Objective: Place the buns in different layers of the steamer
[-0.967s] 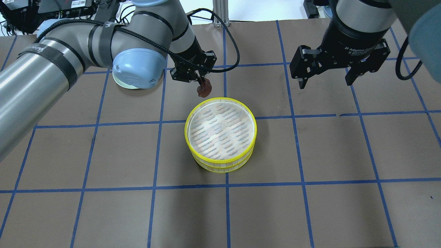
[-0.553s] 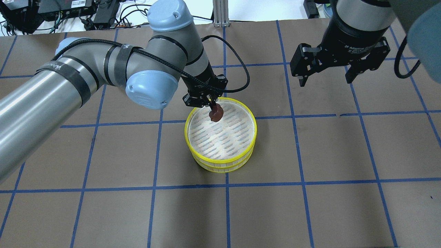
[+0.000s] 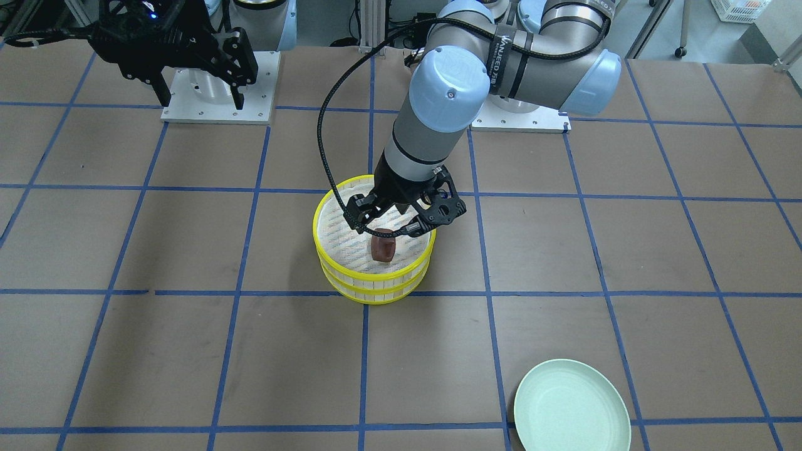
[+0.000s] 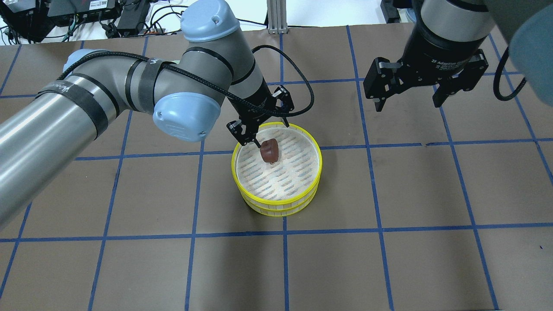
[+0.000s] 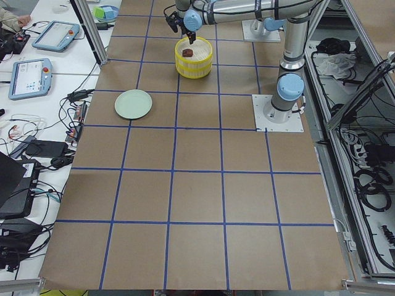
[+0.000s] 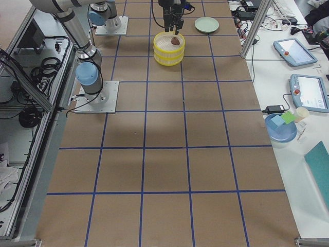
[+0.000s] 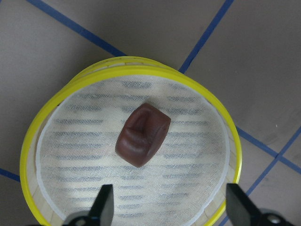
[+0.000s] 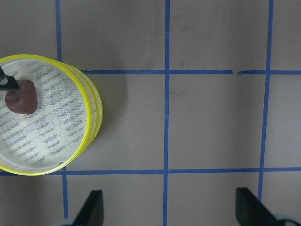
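Note:
The steamer (image 4: 276, 202) stands mid-table as two stacked yellow-rimmed trays; it also shows in the front view (image 3: 376, 279). The dark reddish-brown bun (image 4: 269, 151) lies on the woven floor of the top tray (image 7: 141, 61), free of the fingers, as the left wrist view (image 7: 142, 134) shows. My left gripper (image 4: 265, 134) is open just above it, toward the tray's far edge (image 3: 387, 227). My right gripper (image 4: 409, 103) is open and empty, high over the far right of the table. The cream-white bun is not in view.
A pale green plate (image 3: 571, 407) sits empty toward the operators' side, on my left, well away from the steamer. Blue tape lines grid the brown table. The arm bases (image 3: 213, 94) stand at my edge of the table.
My left gripper carried the brown bun from behind the steamer to over the top tray, then opened. The bun now lies on the tray floor. The right arm barely moved.

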